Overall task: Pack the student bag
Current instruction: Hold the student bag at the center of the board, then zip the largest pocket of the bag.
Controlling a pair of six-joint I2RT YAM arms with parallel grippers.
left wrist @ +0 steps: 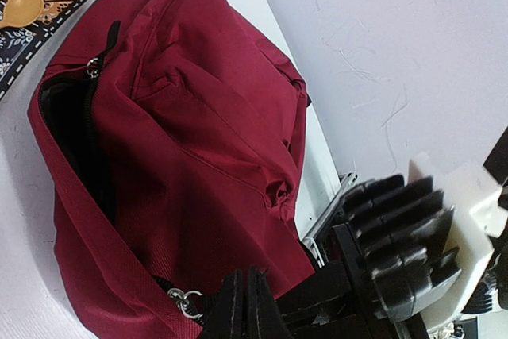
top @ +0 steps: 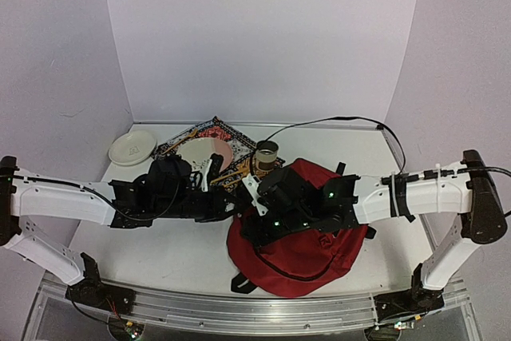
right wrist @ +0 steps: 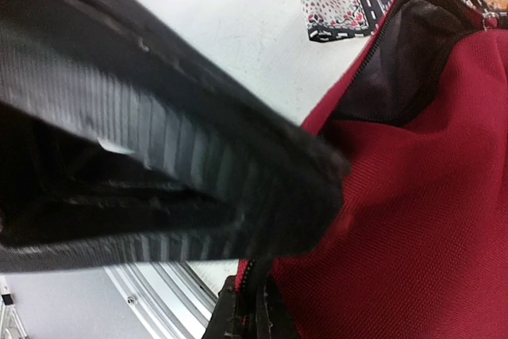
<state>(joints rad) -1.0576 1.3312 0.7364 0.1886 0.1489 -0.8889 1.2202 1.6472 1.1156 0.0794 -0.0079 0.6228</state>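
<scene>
Matt woven-cloth student bag; zip ring prob. metal

Top view looks down from behind; both wrist views closely share the student bag

Bright even light, soft shadows (foreground blurred)

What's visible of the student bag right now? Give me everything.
The student bag is a soft dark-red fabric backpack with black zippers and trim, lying slumped on the white table, on its right half. Its main zipper is open, showing a dark lining; a metal ring hangs at one edge. The right gripper looks shut on the zippered rim. The left gripper is shut against the fabric beside the ring; a grip there cannot be confirmed. A patterned cloth lies beside it.
</scene>
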